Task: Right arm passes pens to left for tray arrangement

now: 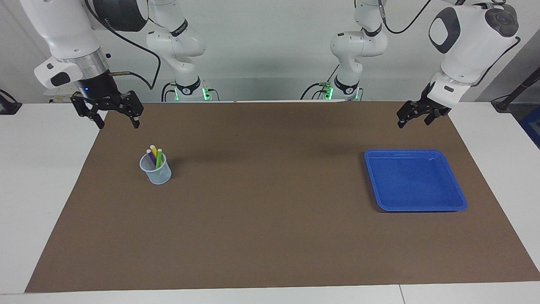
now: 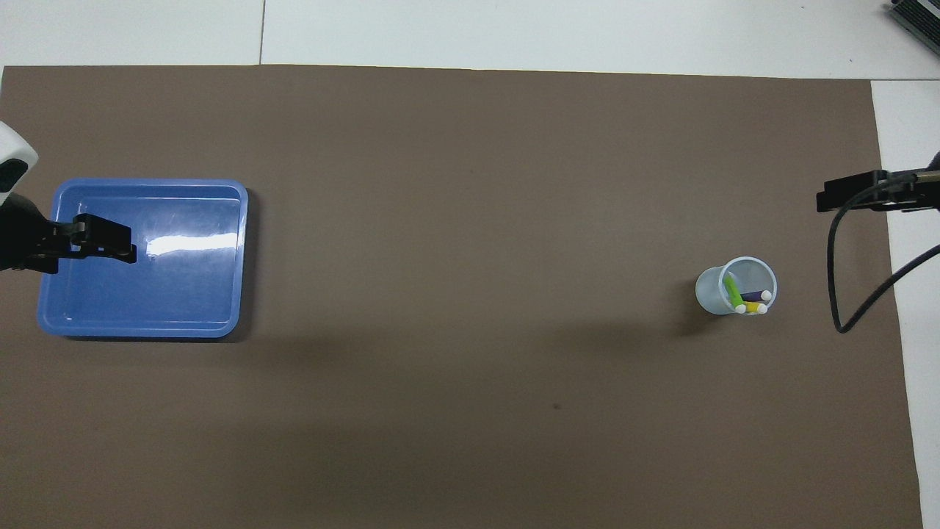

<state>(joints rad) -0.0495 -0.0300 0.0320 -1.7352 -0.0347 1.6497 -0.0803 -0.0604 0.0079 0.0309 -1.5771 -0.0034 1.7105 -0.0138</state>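
Three pens (image 1: 155,157), purple, green and yellow, stand tips up in a small translucent cup (image 1: 157,174) on the brown mat toward the right arm's end; the pens (image 2: 749,300) show inside the cup (image 2: 711,290) from overhead. My right gripper (image 1: 117,123) hangs open and empty over the mat's corner near the cup, apart from it; its tip (image 2: 824,200) shows at the overhead view's edge. The blue tray (image 1: 415,179) lies empty toward the left arm's end. My left gripper (image 1: 413,120) waits open and empty in the air by the tray (image 2: 161,301), overlapping it (image 2: 129,253) from above.
The brown mat (image 1: 270,219) covers most of the white table (image 1: 38,177). A black cable (image 2: 833,279) droops from the right arm over the mat's edge. Both arm bases stand along the table's robot end.
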